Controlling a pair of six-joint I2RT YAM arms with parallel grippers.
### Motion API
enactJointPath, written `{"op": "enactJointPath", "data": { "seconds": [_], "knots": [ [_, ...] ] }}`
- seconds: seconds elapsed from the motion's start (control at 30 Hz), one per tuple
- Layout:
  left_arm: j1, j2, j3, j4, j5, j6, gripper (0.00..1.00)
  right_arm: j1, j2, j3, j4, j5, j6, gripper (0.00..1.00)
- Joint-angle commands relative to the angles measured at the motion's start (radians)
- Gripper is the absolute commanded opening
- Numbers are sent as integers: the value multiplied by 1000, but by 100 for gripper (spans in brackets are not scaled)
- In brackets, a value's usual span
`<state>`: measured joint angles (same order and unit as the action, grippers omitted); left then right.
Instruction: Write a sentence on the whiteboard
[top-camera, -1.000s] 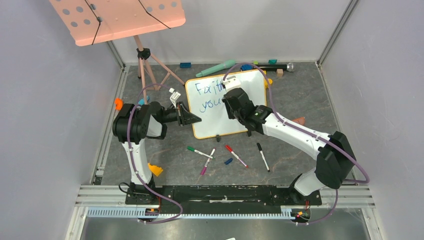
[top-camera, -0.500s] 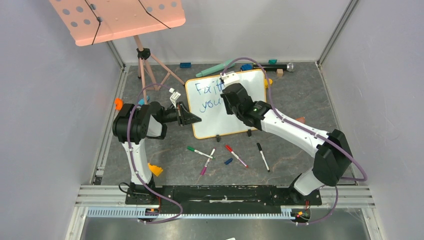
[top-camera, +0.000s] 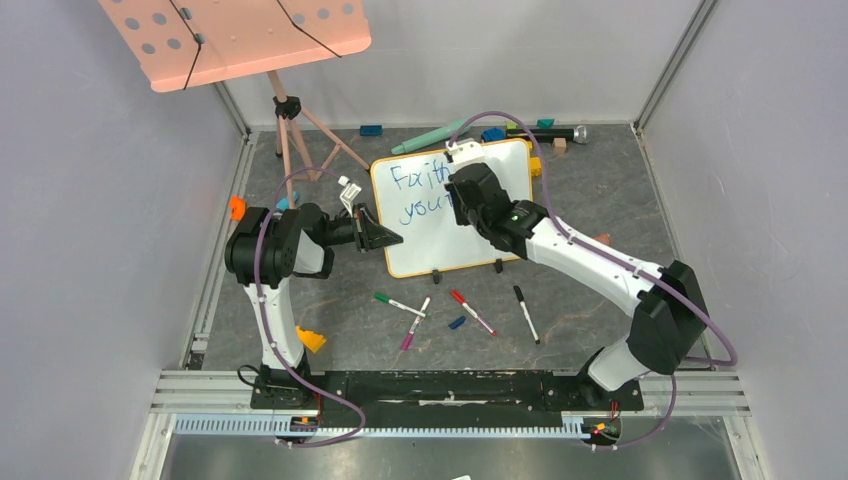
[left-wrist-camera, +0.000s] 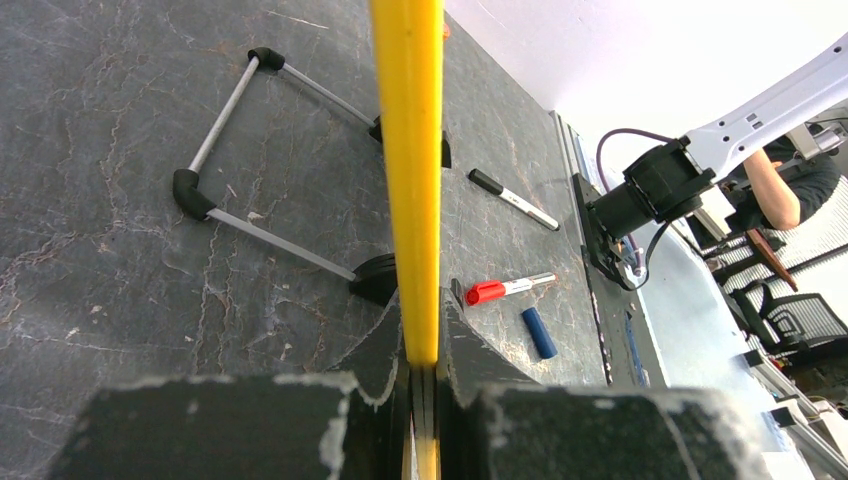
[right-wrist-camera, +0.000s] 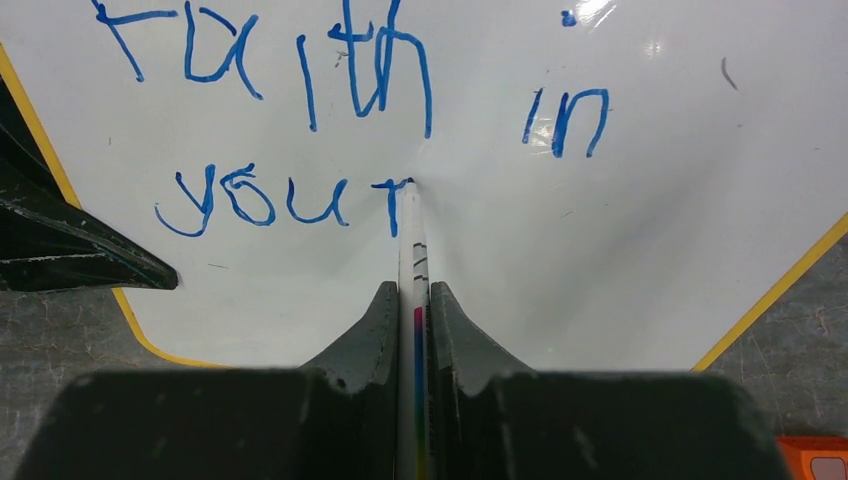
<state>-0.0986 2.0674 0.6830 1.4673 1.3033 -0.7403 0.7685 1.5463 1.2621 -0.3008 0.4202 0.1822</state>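
The whiteboard (top-camera: 440, 245) with its orange-yellow frame stands tilted at mid-table. My left gripper (top-camera: 386, 238) is shut on its left edge; the left wrist view shows the yellow frame edge (left-wrist-camera: 410, 150) pinched in that gripper (left-wrist-camera: 421, 330). My right gripper (top-camera: 462, 192) hovers over the board, shut on a white marker (right-wrist-camera: 413, 255). The marker's tip touches the board at the last letter of "your". The sentence (right-wrist-camera: 340, 70) in blue reads "Faith in" above "your"; it also shows partly in the top view (top-camera: 412, 180).
A pink music stand (top-camera: 240, 35) on a tripod (top-camera: 290, 130) stands back left. Green (top-camera: 398, 303), pink (top-camera: 415, 322), red (top-camera: 470, 311) and black (top-camera: 525, 313) markers and a blue cap (top-camera: 456, 322) lie before the board. Teal items and a microphone (top-camera: 560, 132) line the back.
My right gripper has shifted slightly up and toward the back with the marker, and a stroke after "you" has appeared. The left arm and board have not moved.
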Motion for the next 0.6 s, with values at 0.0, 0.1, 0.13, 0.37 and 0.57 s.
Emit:
{"op": "enactJointPath", "data": {
  "seconds": [0.0, 0.1, 0.13, 0.37, 0.57],
  "knots": [
    [-9, -21, -2, 90, 59, 105, 2, -33, -90, -34, 68, -41, 1, 0],
    [-9, -22, -2, 90, 59, 105, 2, -42, -145, -93, 111, -53, 13, 0],
    [-9, -22, -1, 90, 59, 105, 2, -44, -156, -104, 115, -51, 16, 0],
    [-9, -21, -2, 90, 58, 105, 2, -46, -198, -173, 115, -17, 22, 0],
    [-9, -19, 5, 90, 56, 98, 2, -46, -239, -224, 142, -3, 22, 0]
  ]
}}
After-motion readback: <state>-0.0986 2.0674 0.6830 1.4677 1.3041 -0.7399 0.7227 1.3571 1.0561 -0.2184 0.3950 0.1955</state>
